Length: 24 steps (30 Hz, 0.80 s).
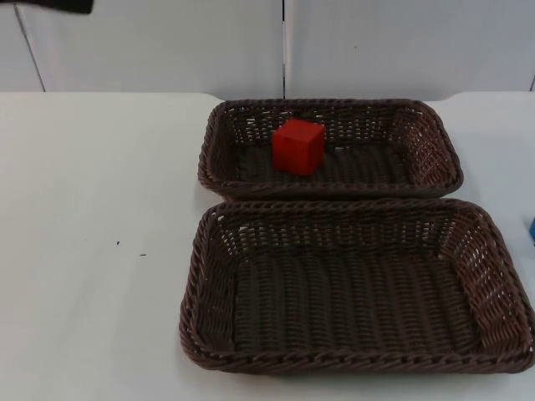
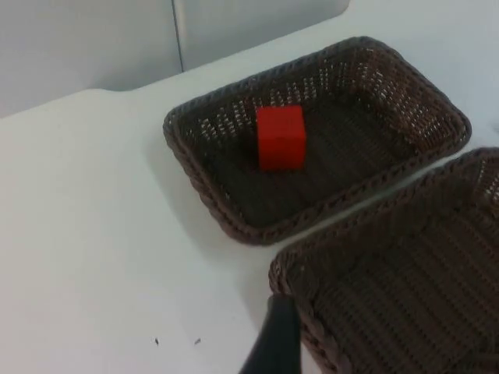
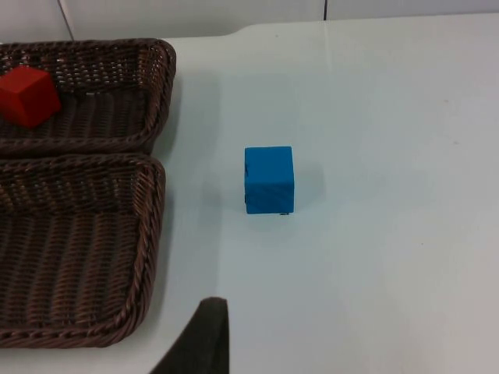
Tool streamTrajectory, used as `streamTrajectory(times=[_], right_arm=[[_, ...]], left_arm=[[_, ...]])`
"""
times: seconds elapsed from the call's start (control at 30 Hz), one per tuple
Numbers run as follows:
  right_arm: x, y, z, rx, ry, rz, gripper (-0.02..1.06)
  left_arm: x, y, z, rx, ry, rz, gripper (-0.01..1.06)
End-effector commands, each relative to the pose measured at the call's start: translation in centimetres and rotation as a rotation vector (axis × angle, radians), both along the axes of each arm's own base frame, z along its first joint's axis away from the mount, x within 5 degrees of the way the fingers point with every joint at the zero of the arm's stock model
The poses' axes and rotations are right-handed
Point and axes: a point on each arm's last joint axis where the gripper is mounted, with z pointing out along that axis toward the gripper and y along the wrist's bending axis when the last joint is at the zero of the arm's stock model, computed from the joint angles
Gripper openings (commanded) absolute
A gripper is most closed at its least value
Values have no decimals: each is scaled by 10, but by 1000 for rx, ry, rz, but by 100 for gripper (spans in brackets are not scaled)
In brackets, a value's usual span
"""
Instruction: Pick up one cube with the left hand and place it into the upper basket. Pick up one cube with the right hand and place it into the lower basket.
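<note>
Counter (image 1: 92,251) white, two brown wicker baskets on it, long sides touching or nearly so. Lower basket (image 1: 355,359) — the bigger in the top view — holds nothing yet; its cube is not delivered. Upper basket (image 1: 334,187) sits just behind it against the far edge of the counter, and the red cube (image 1: 298,146) rests on its floor, left of centre, upright, free of any grip. So I judge my left half done. The blue cube (image 3: 269,179) stands on bare counter beside the right ends of the baskets, near them but apart, untouched — the right half is all still to do: reach, grasp, carry, set down in the lower basket. My left pincer (image 2: 274,343) hangs above the counter by the lower basket's near-left corner, carrying nothing; released or clenched, I cannot tell. My right pincer (image 3: 204,335) hovers over bare counter short of the blue cube, also carrying nothing, state likewise not readable.
</note>
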Motion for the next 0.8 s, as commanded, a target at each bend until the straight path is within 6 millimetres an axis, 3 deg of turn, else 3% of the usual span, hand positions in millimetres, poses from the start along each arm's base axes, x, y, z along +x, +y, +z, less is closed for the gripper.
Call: streamTrajectory(times=[0.0, 0.3, 0.5, 0.63, 0.77], right_arm=[[2, 0, 0, -4, 0, -6, 105], [2, 0, 0, -4, 0, -6, 105], [2, 0, 0, -4, 0, -6, 105], [2, 0, 0, -4, 0, -6, 105], [2, 0, 0, -4, 0, -6, 105]], left_arm=[[-8, 4, -3, -4, -12, 2, 73], [-47, 25, 0, 5, -65, 23, 73], [-60, 34, -1, 17, -78, 43, 73], [-70, 39, -19, 1, -77, 54, 73], [-75, 41, -25, -6, -95, 56, 73]])
